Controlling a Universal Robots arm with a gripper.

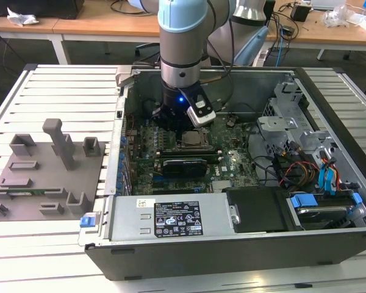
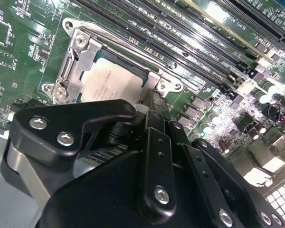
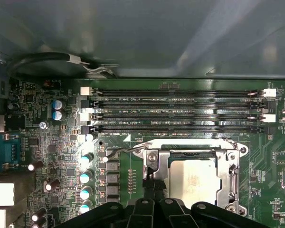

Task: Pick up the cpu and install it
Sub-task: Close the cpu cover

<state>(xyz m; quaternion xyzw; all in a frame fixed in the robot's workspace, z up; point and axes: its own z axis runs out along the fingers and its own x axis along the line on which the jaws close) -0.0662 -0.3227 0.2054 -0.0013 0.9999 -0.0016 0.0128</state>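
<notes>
The cpu (image 2: 111, 85) lies flat inside the metal-framed socket (image 2: 80, 52) on the green motherboard, its silver top showing through the frame's opening. In the first wrist view the cpu (image 3: 192, 178) sits within the socket frame (image 3: 232, 164). My gripper (image 3: 154, 184) hovers at one edge of the socket, its two dark fingers pressed together with nothing visible between them. In the second wrist view the gripper (image 2: 154, 102) tip stands right beside the cpu's edge. The arm (image 1: 180, 61) reaches down into the open computer case (image 1: 329, 250).
Memory slots (image 3: 180, 114) run alongside the socket. A thin wire lever (image 3: 118, 150) sticks out at the socket's corner. A black card (image 1: 182, 166) stands near the socket. A grey tray (image 1: 33, 195) with grey blocks lies at the exterior view's left. Cables and drive cages (image 1: 305, 152) fill the right.
</notes>
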